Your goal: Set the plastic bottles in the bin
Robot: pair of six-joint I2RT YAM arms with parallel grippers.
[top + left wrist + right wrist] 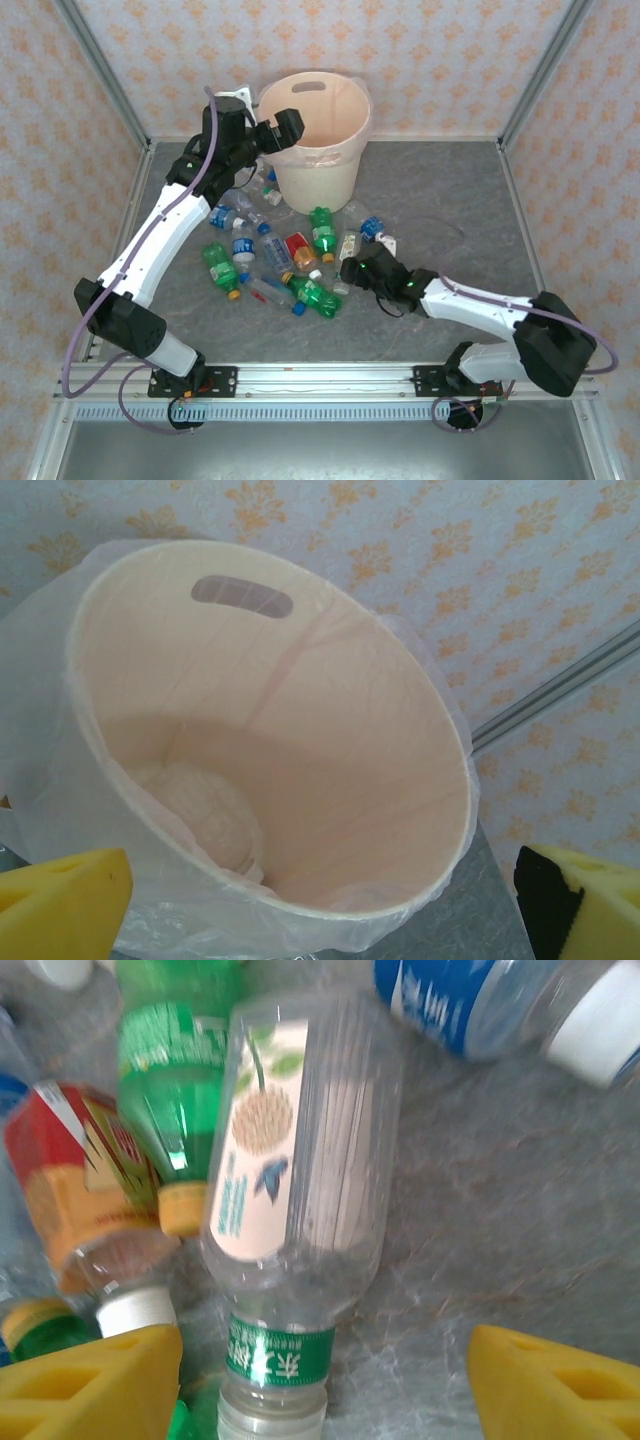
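Clear bottle [300,1160] lies between my right jaws, spread either side of it; left jaws gape wide beside the bin [300,730] at the worktop's [450,200] far edge.

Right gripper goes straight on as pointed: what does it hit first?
Most likely the clear bottle with the green neck band, lying on the table between the right gripper's open fingers; distance unclear.

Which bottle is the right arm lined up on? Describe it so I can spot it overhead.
From the cream bin, drop to the bottle heap before it, then its right edge at the right gripper. Between its jaws lies a clear bottle with a pale blue-bird label and green neck band; its neighbours are a green bottle, a red-labelled one and a blue-labelled one.
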